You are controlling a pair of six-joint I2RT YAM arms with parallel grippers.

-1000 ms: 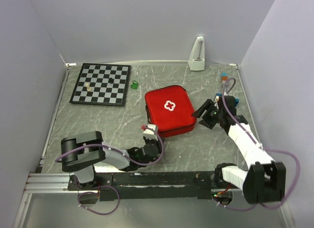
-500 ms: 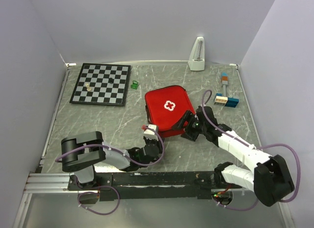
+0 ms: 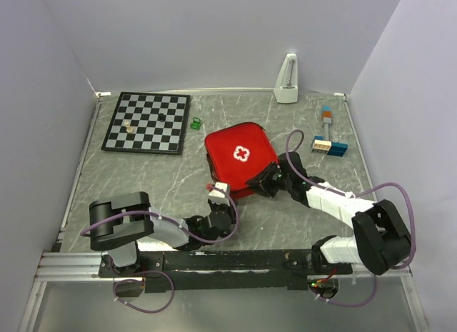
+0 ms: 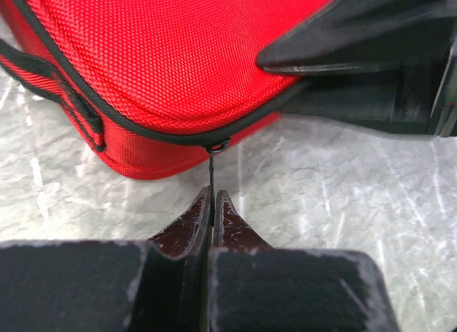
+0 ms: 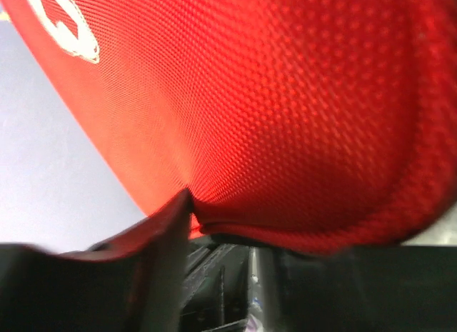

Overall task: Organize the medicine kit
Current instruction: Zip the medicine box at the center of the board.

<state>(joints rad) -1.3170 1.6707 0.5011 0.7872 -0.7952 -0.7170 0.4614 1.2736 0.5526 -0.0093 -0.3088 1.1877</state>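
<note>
From above, the medicine kit point(image 3: 239, 155) lies closed on the tabletop point(image 3: 143, 182) right of the chessboard point(image 3: 148, 122), left claw point(image 3: 218, 196) at its near edge, right claw point(image 3: 266, 180) at its right corner — the left wrist shows the left claw clenched on the zipper pull point(image 4: 213, 162); the right wrist, one finger point(image 5: 168, 232) denting the lid point(image 5: 285, 96), the claw closing.

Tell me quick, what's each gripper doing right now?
Left gripper: shut on the zipper pull.
Right gripper: against the medicine kit, closing.
</note>
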